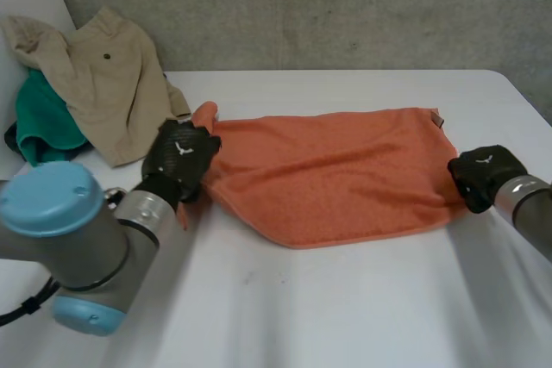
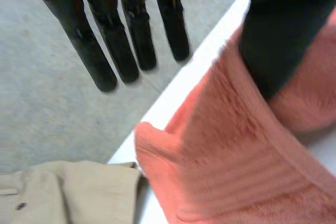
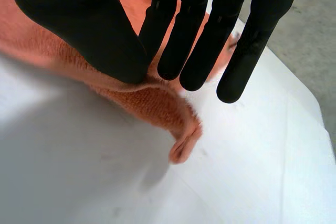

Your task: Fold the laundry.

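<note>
Two hands on one orange towel (image 1: pixel 336 170), spread across the worktop (image 1: pixel 345 299)! Right hand (image 1: pixel 485 174) rests at its right edge, fingers (image 3: pixel 194 51) straight; left hand (image 1: pixel 179 157) holds the left end, raised off the worktop. Right should pinch first, then both lift level.

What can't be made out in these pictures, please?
1. Head view: the green garment lies mostly under the beige garment; its kind is hidden.
2. Head and left wrist views: the left hand covers the edge of the orange towel; its exact grip is unclear.
3. Head view: the towel's corner tag is too small to read.
</note>
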`<state>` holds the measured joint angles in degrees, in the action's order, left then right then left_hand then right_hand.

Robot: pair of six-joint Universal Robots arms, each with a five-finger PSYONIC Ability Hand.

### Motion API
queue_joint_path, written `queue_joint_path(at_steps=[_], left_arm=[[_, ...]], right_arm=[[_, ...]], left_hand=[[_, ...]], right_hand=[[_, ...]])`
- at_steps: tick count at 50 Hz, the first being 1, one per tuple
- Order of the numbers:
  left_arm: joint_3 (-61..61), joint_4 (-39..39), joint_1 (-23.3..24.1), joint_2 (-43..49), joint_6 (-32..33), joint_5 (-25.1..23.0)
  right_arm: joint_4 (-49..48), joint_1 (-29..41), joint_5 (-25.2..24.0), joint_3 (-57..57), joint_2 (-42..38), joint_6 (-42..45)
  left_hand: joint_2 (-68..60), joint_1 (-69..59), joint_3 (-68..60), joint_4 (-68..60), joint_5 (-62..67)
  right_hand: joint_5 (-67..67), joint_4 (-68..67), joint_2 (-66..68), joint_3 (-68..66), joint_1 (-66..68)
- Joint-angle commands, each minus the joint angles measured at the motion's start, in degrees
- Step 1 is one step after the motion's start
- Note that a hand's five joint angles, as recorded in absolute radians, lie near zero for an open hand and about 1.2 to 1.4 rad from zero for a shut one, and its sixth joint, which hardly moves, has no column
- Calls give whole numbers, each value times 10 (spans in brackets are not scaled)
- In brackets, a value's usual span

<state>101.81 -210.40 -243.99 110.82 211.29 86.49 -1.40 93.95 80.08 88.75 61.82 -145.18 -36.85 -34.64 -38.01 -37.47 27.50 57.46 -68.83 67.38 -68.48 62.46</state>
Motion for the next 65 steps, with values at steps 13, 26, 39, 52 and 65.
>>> queue_joint_path(at_steps=[13, 26, 39, 52, 65], left_arm=[[36, 251, -127, -123, -255, -67], [102, 180, -131, -115, -275, -64], [74, 104, -127, -20, -271, -60], [50, 114, -105, -35, -178, -42], [-29, 113, -84, -11, -135, -23]], right_arm=[[4, -61, -47, 37, 50, -4], [0, -61, -48, 49, 49, -4], [-1, -61, -58, 72, 49, 3], [6, -64, -73, 58, 58, 4], [39, -64, -89, 71, 138, 0]], left_hand=[[108, 86, 120, 114, -115], [26, 4, 37, 32, -32], [-120, -142, -109, -114, 114], [-432, -454, -420, -425, 425], [-432, -454, -420, -425, 425]], right_hand=[[125, -112, 126, -115, 175], [125, -112, 126, -115, 175], [125, -112, 126, -115, 175], [39, -26, 40, -29, 89], [-424, 438, -423, 434, -374]])
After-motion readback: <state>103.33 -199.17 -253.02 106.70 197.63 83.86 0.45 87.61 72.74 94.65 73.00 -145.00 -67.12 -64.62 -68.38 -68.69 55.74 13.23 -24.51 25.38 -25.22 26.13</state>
